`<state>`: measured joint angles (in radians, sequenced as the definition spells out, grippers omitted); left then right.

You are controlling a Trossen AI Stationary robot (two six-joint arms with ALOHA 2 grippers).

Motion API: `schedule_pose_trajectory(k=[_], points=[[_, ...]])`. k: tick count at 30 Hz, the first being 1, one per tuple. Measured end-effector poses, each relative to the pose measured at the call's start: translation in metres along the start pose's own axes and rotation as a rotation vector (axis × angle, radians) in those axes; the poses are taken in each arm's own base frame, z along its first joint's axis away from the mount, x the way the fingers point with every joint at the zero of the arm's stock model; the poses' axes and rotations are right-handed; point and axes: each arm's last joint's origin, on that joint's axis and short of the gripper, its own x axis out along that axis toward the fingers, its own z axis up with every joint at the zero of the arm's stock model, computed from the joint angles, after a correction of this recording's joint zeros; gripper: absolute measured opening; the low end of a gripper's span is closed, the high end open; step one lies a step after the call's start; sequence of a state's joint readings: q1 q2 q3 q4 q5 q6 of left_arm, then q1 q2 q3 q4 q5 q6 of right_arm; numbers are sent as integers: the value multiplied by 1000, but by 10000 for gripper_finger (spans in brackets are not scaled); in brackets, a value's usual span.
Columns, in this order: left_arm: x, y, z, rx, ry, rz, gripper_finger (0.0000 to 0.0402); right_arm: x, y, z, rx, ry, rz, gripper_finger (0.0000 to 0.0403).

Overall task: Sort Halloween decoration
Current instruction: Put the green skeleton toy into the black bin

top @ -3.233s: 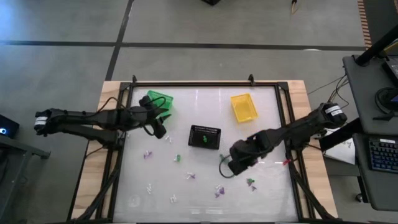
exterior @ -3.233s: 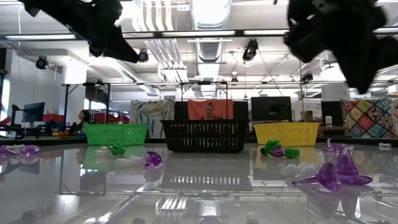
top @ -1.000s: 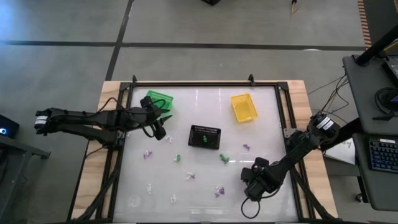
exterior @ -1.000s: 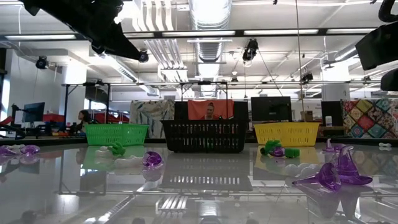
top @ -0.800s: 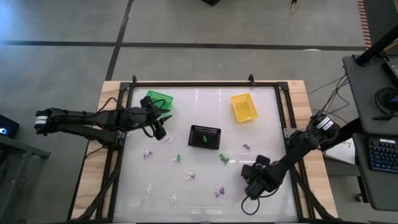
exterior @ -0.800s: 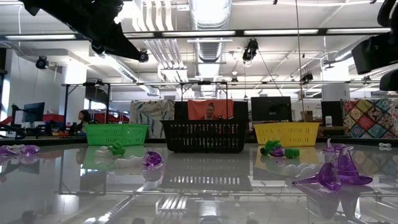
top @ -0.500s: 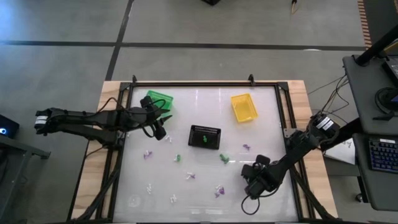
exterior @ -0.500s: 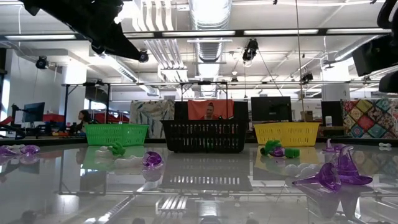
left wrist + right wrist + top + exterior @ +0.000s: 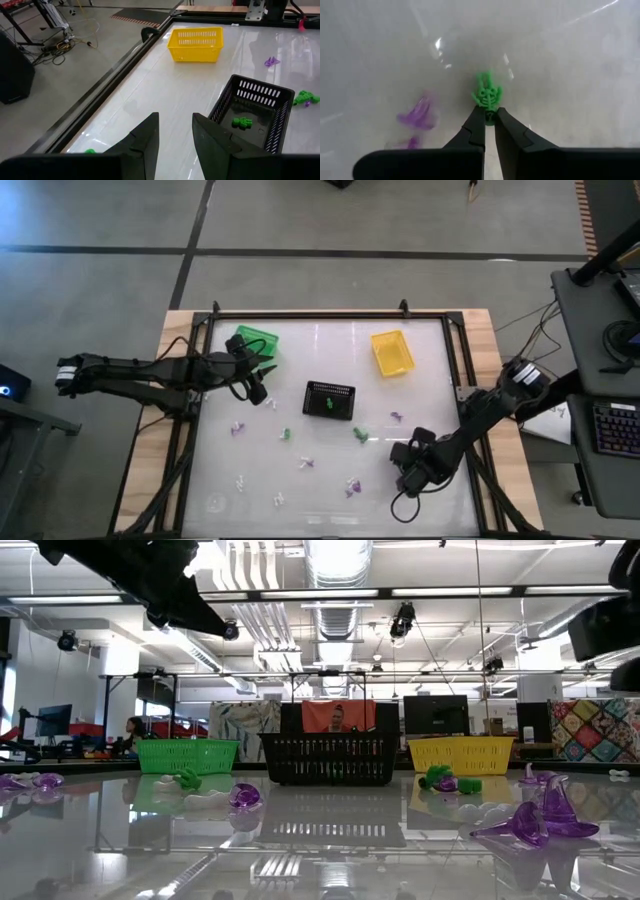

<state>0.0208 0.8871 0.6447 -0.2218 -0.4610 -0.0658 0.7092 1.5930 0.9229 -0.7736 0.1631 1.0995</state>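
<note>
Green skeleton trinket [image 9: 487, 96] lies flat on the white table [image 9: 330, 510], near-right part, and I see the right gripper [image 9: 489, 118] clamped on its lower end: fingertips [image 9: 478, 116] pinched almost together with the green piece between them. A purple trinket [image 9: 418, 114] lies just beside it, blurred in my right wrist view.

From the high view, the rest of the trinkets are scattered across the near half of the table: a purple one [image 9: 237, 427] near-left, a green one [image 9: 285, 435] toward the middle, a green one [image 9: 360, 436] and a purple one [image 9: 396, 417] right of the black basket [image 9: 329, 400], white ones [image 9: 278, 500] along the near edge. One green figure [image 9: 242, 121] sits inside the black basket.

Green basket [image 9: 253, 341] is far-left, yellow basket [image 9: 392, 352] far-right, black one between them and nearer.

Left gripper [image 9: 175, 134] hovers above the table between the green and black baskets, fingers [image 9: 148, 136] narrowly apart with nothing between them.

Low view: purple trinket [image 9: 538, 818] big in the near-right foreground, baskets lined up behind
</note>
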Motion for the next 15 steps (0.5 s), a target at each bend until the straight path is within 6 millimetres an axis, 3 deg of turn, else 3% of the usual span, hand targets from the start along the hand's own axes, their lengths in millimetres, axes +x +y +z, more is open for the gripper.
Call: schedule_pose_trajectory(k=[8,15], points=[[0,0,0,-2,-3,0,100,-34,-12,9,49,-249,24,9],[0,0,4,-21,-42,-3,100,-57,-22,35,38,-583,-7,6]])
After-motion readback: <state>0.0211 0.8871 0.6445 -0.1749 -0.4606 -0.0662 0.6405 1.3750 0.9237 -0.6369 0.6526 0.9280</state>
